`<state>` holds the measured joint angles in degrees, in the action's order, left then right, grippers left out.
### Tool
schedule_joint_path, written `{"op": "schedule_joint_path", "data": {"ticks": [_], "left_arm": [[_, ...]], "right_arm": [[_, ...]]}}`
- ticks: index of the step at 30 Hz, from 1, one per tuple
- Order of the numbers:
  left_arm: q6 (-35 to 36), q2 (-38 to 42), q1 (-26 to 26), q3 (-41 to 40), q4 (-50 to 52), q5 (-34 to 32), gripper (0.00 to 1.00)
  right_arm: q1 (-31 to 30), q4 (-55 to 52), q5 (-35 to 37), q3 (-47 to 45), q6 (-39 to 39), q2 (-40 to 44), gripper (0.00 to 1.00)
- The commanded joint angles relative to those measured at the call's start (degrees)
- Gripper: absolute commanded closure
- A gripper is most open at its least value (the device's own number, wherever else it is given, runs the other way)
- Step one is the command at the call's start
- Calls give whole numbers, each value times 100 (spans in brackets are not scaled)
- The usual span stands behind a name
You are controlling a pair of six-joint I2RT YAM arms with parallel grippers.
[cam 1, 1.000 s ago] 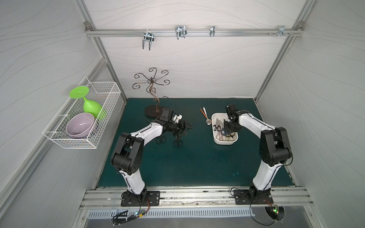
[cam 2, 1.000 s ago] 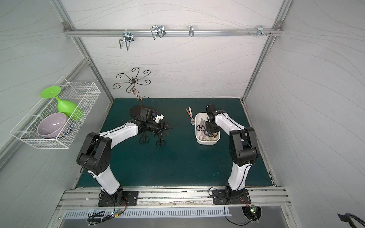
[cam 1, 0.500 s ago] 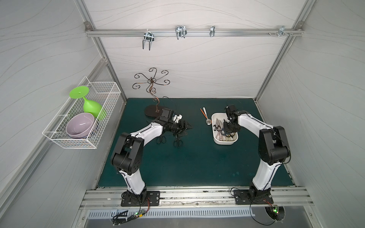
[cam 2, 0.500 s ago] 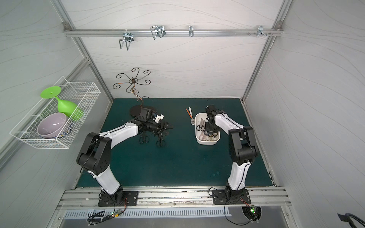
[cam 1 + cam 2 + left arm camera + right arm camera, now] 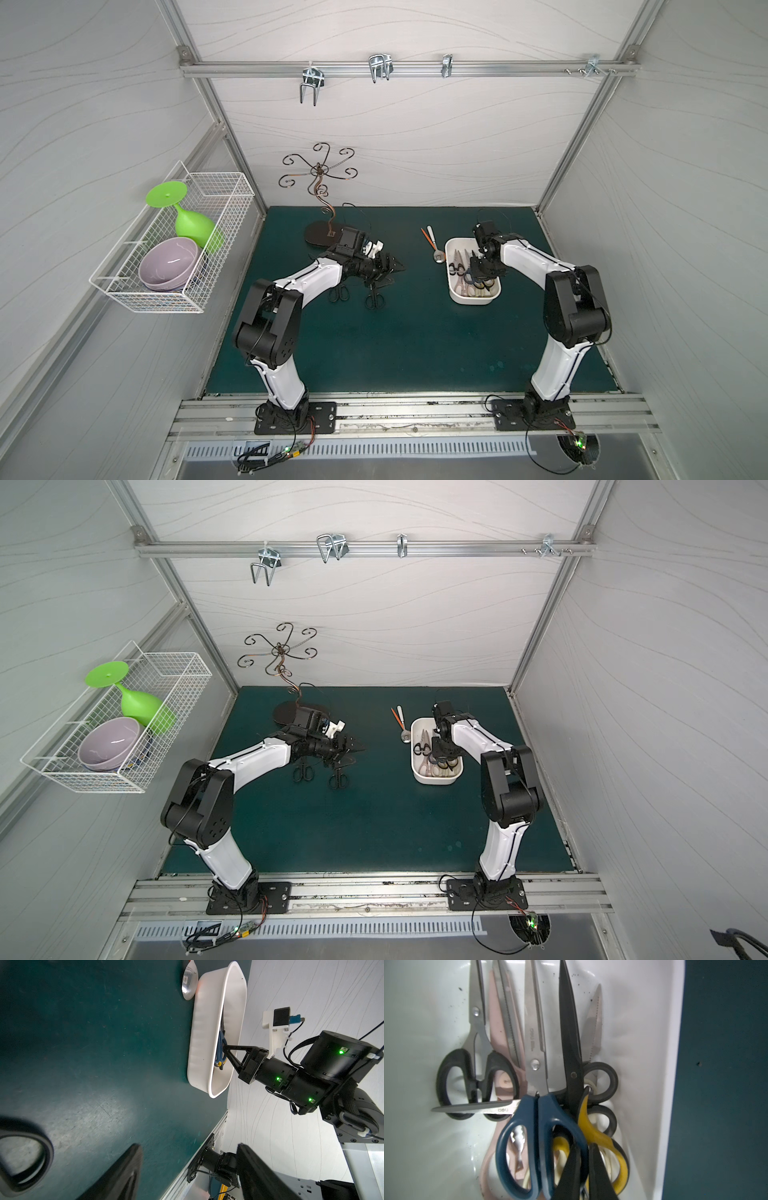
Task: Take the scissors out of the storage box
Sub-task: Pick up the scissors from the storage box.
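The white storage box [image 5: 473, 300] [image 5: 432, 780] [image 5: 654, 1043] stands at the right of the green mat and holds several scissors. My right gripper [image 5: 585, 1147] [image 5: 478, 276] reaches down into the box. It is shut on one handle loop of the blue-handled scissors [image 5: 542, 1126], which lie on top of the yellow-and-black pair [image 5: 591, 1126]. A small black-handled pair [image 5: 475, 1082] and pink shears [image 5: 500, 1032] lie beside them. Two black-handled scissors [image 5: 340, 294] [image 5: 375, 300] lie on the mat at the left. My left gripper [image 5: 388, 270] [image 5: 189, 1147] hovers over them, open and holding nothing.
A white-handled spoon [image 5: 434, 249] and a thin orange stick [image 5: 427, 239] lie just left of the box. A curly metal stand [image 5: 320, 199] rises at the back left. A white wire basket [image 5: 174, 245] with a purple bowl and a green glass hangs on the left wall.
My right gripper's jaws have closed onto the blue handle loop inside the box. The left arm has not moved.
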<state>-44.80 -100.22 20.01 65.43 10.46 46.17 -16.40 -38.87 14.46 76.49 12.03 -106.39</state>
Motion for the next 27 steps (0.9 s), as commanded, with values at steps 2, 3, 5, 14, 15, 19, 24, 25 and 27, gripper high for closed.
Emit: {"op": "schedule_joint_path", "data": {"ticks": [2, 3, 5, 14, 15, 19, 24, 25, 27], "left_arm": [[21, 152, -8, -18, -154, 92, 25], [8, 160, -6, -30, -162, 94, 25], [-7, 148, -6, -46, -197, 108, 24], [-239, 48, 9, -54, -493, 205, 22], [-269, 45, 27, -51, -558, 225, 22], [-497, 2, 180, -38, -1043, 252, 23], [-1089, -127, 477, -84, -2246, 174, 25], [-1155, -139, 537, -95, -2399, 147, 25], [-1300, -171, 669, -107, -2706, 121, 26]], "right_arm": [[26, 86, 69, -102, -53, 160, 97], [28, 77, 60, -99, -59, 230, 98], [28, 27, 40, -64, -52, 364, 98], [24, -227, -123, -12, 16, 1131, 99], [19, -264, -160, 6, 53, 1197, 99], [-33, -240, -711, -32, 379, 1520, 98], [-480, 281, -1310, -380, 992, 1910, 98], [-559, 376, -1381, -438, 1099, 1939, 98], [-710, 549, -1684, -536, 1357, 1956, 98]]}}
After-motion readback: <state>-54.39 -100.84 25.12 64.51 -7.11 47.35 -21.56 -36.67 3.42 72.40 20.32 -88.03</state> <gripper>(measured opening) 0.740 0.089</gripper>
